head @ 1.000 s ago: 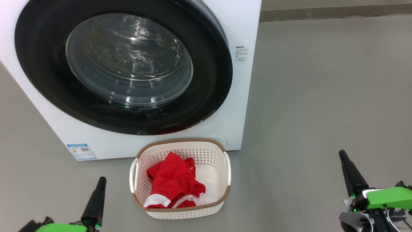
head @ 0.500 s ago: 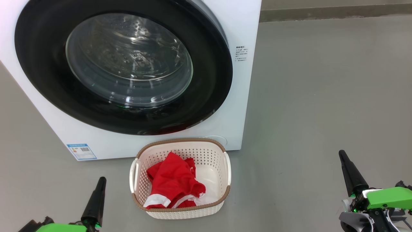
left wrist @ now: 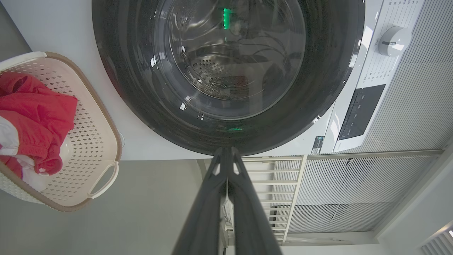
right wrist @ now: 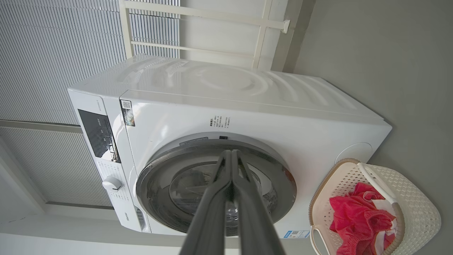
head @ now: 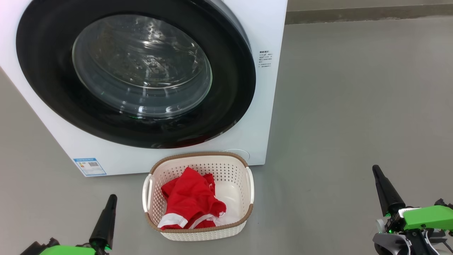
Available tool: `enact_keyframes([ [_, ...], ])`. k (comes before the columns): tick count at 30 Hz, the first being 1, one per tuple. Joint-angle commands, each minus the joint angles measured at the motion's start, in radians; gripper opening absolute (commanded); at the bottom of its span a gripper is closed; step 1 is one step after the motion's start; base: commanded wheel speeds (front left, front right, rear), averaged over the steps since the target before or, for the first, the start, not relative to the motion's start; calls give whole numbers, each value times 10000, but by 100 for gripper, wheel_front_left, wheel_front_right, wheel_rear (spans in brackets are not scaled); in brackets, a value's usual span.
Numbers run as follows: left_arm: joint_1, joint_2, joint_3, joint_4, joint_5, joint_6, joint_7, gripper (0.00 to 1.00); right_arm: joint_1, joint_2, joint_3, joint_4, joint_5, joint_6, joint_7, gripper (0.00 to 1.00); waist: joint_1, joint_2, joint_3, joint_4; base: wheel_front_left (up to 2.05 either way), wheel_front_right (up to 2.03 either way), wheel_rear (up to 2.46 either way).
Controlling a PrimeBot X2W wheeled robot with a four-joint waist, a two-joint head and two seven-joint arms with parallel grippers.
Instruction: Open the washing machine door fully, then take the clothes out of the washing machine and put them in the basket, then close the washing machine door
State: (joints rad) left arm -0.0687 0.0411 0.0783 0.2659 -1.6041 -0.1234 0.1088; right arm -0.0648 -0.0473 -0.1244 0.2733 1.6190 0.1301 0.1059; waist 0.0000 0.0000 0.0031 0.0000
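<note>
**Door shut, garments in basket**

The washing machine door (head: pixel 141 67) sits flush against the washing machine (head: pixel 263 106). Its glossy black rim is unbroken, and the perforated drum shows through the clear glass bowl. The clothes (head: pixel 191 202), red with white trim, lie crumpled in the basket (head: pixel 198 232), which stands on the floor (head: pixel 354 106) just in front of the machine, below the door. The left hand (head: pixel 112 198) and right hand (head: pixel 376 170) are both closed and empty, one on either side of the basket and apart from it.

Found the washing machine door (head: pixel 136 71), glossy black rim round clear glass, shut against the white washing machine (head: pixel 265 106). Noted the cream basket (head: pixel 198 155) upright on the floor (head: pixel 354 106) just before it, holding crumpled red clothes (head: pixel 191 202).
</note>
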Motion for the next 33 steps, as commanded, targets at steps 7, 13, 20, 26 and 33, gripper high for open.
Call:
enact_keyframes([
  [7,-393,100,353,-207,-46,-73,42,0,-427,-68,150,-288,-68,6,37,0,0,0,0,0,0,0,0],
  [13,-393,99,354,-207,-45,-73,43,0,-428,-64,145,-288,-72,6,41,0,0,0,0,0,0,0,0],
  [20,-394,98,355,-207,-44,-73,44,0,-428,-61,140,-288,-76,6,45,0,0,0,0,0,0,0,0],
  [26,-394,98,356,-207,-43,-73,45,0,-429,-58,136,-287,-80,6,48,0,0,0,0,0,0,0,0],
  [33,-394,97,358,-207,-42,-73,46,0,-429,-55,131,-287,-83,6,52,0,0,0,0,0,0,0,0],
])
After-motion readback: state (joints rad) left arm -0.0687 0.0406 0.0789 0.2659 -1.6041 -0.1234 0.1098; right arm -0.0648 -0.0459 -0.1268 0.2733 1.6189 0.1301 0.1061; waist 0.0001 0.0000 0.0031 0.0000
